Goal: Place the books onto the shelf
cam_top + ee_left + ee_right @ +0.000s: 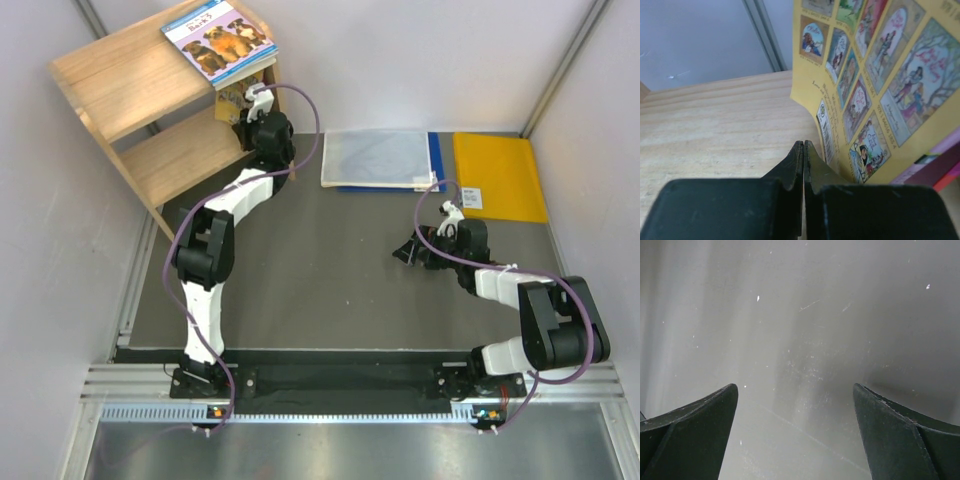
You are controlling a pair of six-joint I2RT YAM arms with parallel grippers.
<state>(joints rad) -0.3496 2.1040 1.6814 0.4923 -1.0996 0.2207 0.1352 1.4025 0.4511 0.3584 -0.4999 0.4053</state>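
Note:
The wooden shelf [120, 75] stands at the back left. A light blue book with dogs [220, 38] lies on top at its right end. Under it shows part of a yellow-orange book [233, 95]. My left gripper [245, 107] reaches in beside that book. The left wrist view shows it shut and holding nothing [803, 146] over a wooden board [715, 130]. Just to its right leans the yellow cover with small pictures [875, 85], with pink and red book edges [940, 172] behind. My right gripper [405, 252] hovers open over the dark table [795, 390], nothing between its fingers.
A grey-white folder with a blue edge [378, 158] and a yellow envelope [500, 175] lie flat at the back of the table. White walls close in on the left, back and right.

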